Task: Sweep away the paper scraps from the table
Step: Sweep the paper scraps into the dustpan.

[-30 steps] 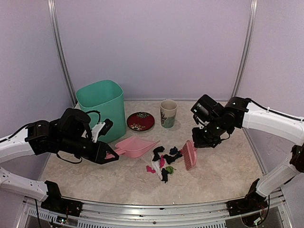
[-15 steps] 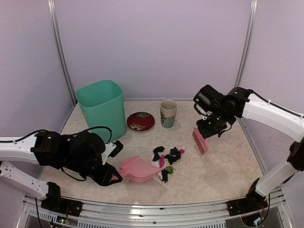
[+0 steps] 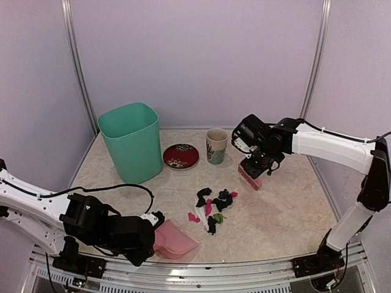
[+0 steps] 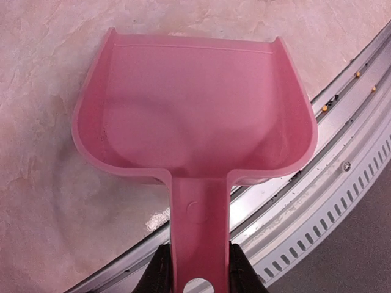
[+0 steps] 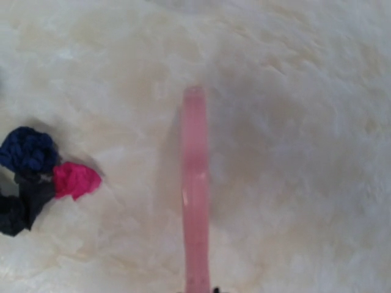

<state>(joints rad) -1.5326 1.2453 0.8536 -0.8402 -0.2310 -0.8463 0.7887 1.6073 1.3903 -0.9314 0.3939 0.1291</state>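
Left gripper (image 4: 200, 276): low at the near left of the table (image 3: 287, 213), close to the front rail (image 3: 214, 268); its fingers pinch the dustpan (image 3: 174, 241) by the handle, one on each side.
Dustpan: pink, mouth pointing away from the gripper. The wrist view shows its inner surface plain pink and one rear corner lying over the rail. Whether it rests on the table or hangs just above it cannot be told.
Right gripper (image 3: 255, 163): over the far right part of the table, pointing down; its fingers are pressed together on the top of the brush (image 3: 249, 177).
Brush: pink, comb-like, hanging below the gripper with its teeth end held above the table. It does not touch the surface. The right wrist view shows it edge-on as a narrow pink strip.
Scraps (image 3: 214, 202): one loose cluster at mid-table, mostly black with pink, red, white, green and blue bits. It lies between dustpan and brush and touches neither. The red bit at its far right edge is near the brush.
Scraps, right wrist view: blue, pink and black bits lie left of the brush, apart from it.
Bin (image 3: 131, 140): green, upright, far left.
Plate (image 3: 181, 155): red, just right of the bin.
Cup (image 3: 216, 145): upright, beside the plate, behind the scraps.
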